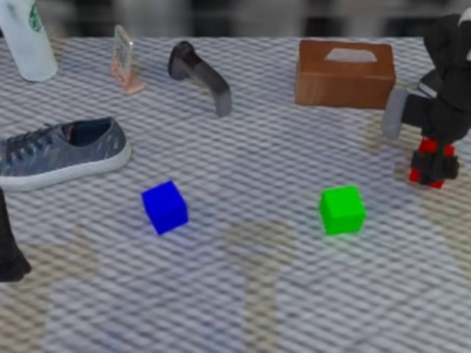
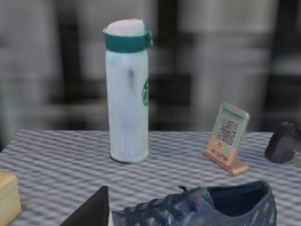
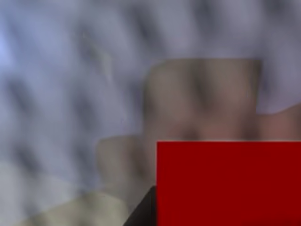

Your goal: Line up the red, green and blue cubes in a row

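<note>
The blue cube (image 1: 164,207) lies left of the table's middle and the green cube (image 1: 342,209) right of it, both on the woven cloth. At the right edge, my right gripper (image 1: 433,163) is shut on the red cube (image 1: 416,175), which shows only as red bits around the black fingers. In the right wrist view the red cube (image 3: 225,183) fills the lower corner, with one dark finger (image 3: 143,212) against its side. My left gripper (image 1: 9,257) is parked at the left edge, open; one dark finger (image 2: 94,209) shows in its wrist view.
A brown tissue box (image 1: 344,73) stands at the back right, just left of my right arm. A dark shoe (image 1: 62,151) lies at the left. A white bottle (image 1: 28,40), a small QR stand (image 1: 125,60) and a dark curved tool (image 1: 200,73) line the back.
</note>
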